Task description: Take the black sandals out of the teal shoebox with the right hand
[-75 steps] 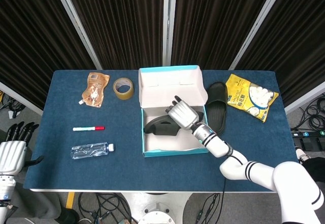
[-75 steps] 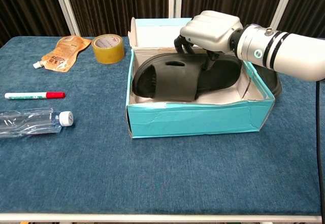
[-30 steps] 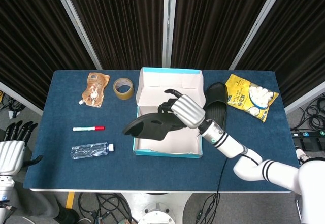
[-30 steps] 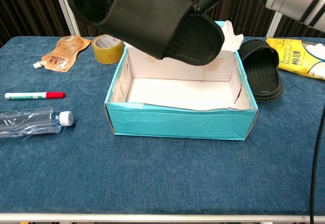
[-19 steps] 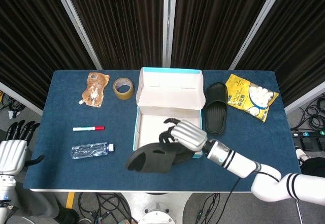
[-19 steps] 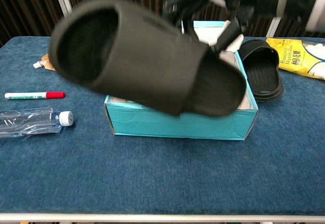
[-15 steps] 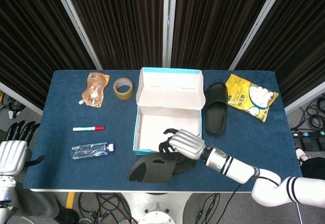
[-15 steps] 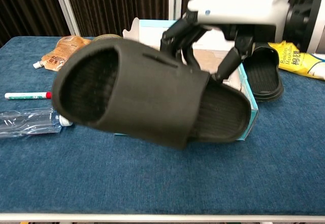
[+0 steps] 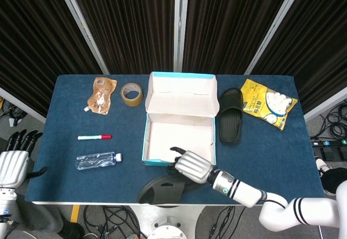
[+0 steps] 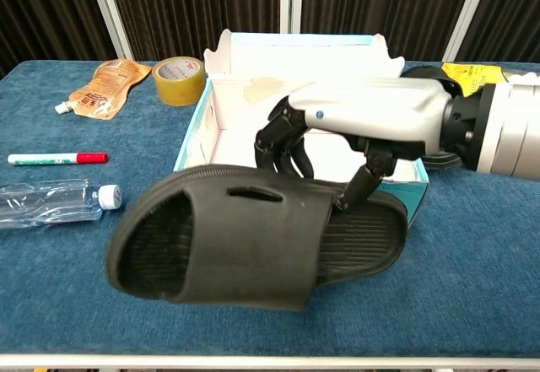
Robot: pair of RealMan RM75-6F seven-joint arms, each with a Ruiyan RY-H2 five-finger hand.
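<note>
- Chest view: the right hand (image 10: 354, 132) grips a black sandal (image 10: 253, 241) by its strap, fingers curled over it, in front of the teal shoebox (image 10: 215, 148) above the near tabletop (image 10: 472, 279).
- The second sandal (image 9: 230, 121) lies on the tabletop just right of the shoebox.
- The left hand (image 9: 12, 163) hangs off the tabletop's left edge, fingers apart, holding nothing.

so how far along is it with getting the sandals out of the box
Nearly done. The teal shoebox looks empty in both views. One black sandal already lies on the table right of the box. The right hand holds the second sandal in front of the box, near the table's front edge. What remains is setting it down and letting go. The left hand is idle off the table.
</note>
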